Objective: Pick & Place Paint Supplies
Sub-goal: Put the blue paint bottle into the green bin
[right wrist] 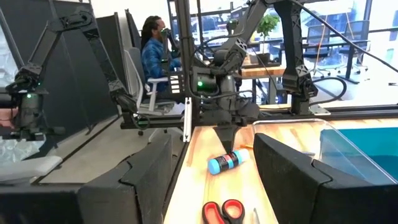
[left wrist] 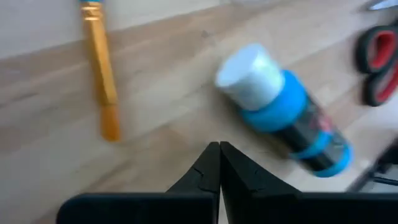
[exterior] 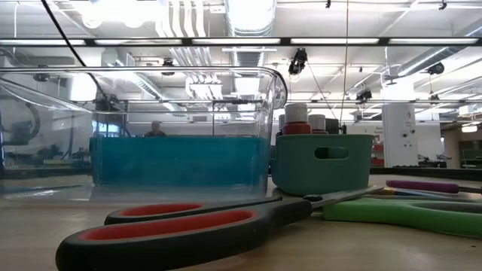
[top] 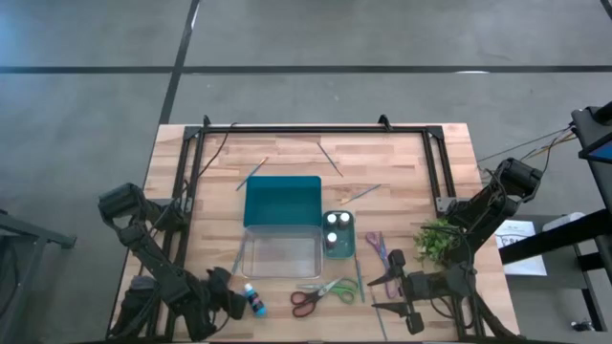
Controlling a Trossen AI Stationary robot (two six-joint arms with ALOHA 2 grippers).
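Note:
A blue paint bottle [top: 255,302] with a white cap lies on its side on the table near the front edge; it also shows in the left wrist view [left wrist: 283,109] and the right wrist view [right wrist: 226,162]. My left gripper [left wrist: 219,147] is shut and hangs just beside the bottle, apart from it. A blue-handled brush [left wrist: 102,68] lies close by. Red-green scissors [top: 321,294] lie flat to the bottle's right. My right gripper [right wrist: 211,180] is open and empty, level above the table near the purple scissors [top: 377,248]. Three bottles [top: 336,229] stand in a small teal cup.
A teal container [top: 282,201] and a clear container [top: 280,254] stand mid-table. Thin brushes [top: 359,277] lie at the far side [top: 251,172], [top: 330,158], [top: 361,194] and by the scissors. A green plant sprig [top: 435,239] lies at right. A person [right wrist: 154,50] sits beyond the table.

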